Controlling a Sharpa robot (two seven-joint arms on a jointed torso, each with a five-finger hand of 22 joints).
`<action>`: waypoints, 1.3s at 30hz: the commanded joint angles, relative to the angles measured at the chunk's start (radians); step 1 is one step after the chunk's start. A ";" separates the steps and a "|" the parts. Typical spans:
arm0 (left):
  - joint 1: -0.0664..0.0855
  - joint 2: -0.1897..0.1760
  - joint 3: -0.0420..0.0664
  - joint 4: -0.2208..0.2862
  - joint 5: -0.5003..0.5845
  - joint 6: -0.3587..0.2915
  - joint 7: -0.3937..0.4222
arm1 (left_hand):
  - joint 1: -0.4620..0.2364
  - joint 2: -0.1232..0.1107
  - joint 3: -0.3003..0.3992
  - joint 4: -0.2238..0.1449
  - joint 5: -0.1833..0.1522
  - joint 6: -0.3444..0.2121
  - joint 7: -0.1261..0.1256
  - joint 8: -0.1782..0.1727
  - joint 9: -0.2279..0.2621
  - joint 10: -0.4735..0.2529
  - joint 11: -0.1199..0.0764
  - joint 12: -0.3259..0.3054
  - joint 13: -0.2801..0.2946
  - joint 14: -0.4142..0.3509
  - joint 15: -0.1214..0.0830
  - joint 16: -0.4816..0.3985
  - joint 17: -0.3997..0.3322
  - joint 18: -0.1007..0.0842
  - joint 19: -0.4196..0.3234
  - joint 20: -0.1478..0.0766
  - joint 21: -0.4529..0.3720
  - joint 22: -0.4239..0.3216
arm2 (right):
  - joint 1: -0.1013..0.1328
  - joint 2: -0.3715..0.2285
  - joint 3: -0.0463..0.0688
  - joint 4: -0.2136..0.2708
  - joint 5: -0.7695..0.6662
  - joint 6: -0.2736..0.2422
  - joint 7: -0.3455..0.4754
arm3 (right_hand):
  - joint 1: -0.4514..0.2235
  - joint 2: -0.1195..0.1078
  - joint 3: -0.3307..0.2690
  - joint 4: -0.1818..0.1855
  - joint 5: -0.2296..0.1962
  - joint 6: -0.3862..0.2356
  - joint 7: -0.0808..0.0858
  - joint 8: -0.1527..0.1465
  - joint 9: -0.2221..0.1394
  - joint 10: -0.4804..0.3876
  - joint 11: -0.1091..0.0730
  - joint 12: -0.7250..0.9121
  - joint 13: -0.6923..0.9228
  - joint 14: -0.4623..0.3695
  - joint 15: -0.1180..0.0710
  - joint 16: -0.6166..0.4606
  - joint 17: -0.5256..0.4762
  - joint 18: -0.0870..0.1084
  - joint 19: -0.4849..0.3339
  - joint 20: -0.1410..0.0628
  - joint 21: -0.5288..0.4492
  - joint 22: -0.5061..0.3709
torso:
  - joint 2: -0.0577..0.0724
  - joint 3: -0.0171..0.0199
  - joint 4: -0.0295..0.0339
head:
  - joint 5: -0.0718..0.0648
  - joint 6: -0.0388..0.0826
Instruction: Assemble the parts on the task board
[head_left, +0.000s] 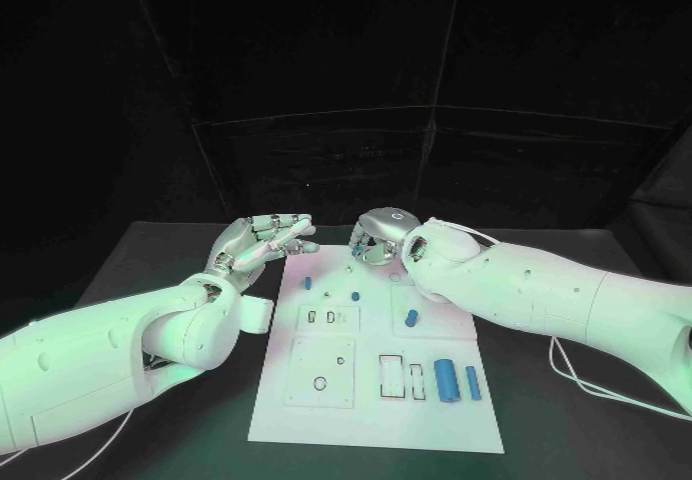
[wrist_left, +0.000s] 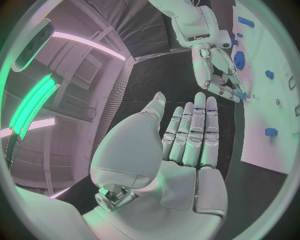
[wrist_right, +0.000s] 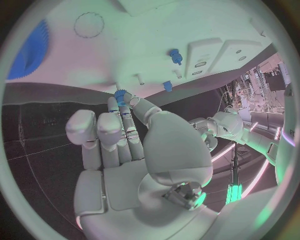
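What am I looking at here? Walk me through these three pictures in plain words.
This is a robot with two white arms, each ending in a silver many-fingered hand. The square picture looks down from a camera on its head. The two round pictures come from fisheye cameras at its wrists, each looking out from behind that arm's own hand.

On the black table lies a white task board with outlined slots. Small blue parts lie on it, among them two long blue pieces side by side near the right edge.

The left hand is at the board's far left corner, fingers spread, holding nothing. The right hand is over the far edge, and its fingertips seem to pinch a small toothed blue part.
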 joint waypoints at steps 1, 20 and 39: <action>0.002 0.000 0.001 0.004 -0.005 0.013 0.002 | -0.009 0.000 -0.003 -0.003 0.004 0.007 0.002 -0.005 -0.001 0.002 0.003 -0.005 -0.001 0.006 0.000 -0.005 0.001 0.006 0.009 -0.001 -0.005 -0.001 | 0.003 0.005 0.001 -0.006 0.002 0.006 0.002 | -0.001 -0.009 0.008 0.002 -0.004 -0.002 0.007 -0.003 -0.001 -0.002 -0.001 -0.001 0.000 0.006 -0.002 0.004 0.002 -0.018 0.004 0.000 0.005 0.001 | 0.004 0.0002 0.0010 | -0.002 0.001; 0.004 0.000 0.001 0.006 -0.005 0.020 -0.001 | -0.011 0.000 -0.004 -0.004 0.003 0.007 0.002 -0.007 -0.001 0.001 0.003 -0.006 -0.001 0.005 0.001 -0.007 0.001 0.006 0.010 -0.001 -0.006 -0.002 | 0.003 0.042 0.001 -0.060 -0.005 0.029 -0.005 | -0.012 -0.026 0.017 0.016 -0.007 -0.019 0.011 -0.009 -0.003 -0.025 0.005 -0.005 -0.003 0.001 0.003 0.007 -0.005 -0.018 -0.002 0.005 0.009 0.003 | 0.009 -0.0002 0.0042 | -0.002 -0.004; 0.005 -0.010 0.001 0.007 -0.005 0.022 -0.005 | -0.012 0.000 -0.005 -0.006 0.003 0.005 0.003 -0.010 -0.002 -0.001 0.004 -0.010 -0.001 0.003 0.002 -0.012 0.001 0.006 0.010 0.000 -0.008 -0.003 | 0.006 -0.031 0.001 0.006 0.022 -0.060 -0.016 | -0.001 -0.098 -0.125 0.094 -0.049 -0.247 0.041 -0.006 -0.003 -0.314 0.048 0.022 -0.002 -0.039 0.039 -0.080 -0.151 0.003 -0.076 0.042 -0.055 -0.112 | 0.010 0.0006 -0.0010 | 0.001 0.000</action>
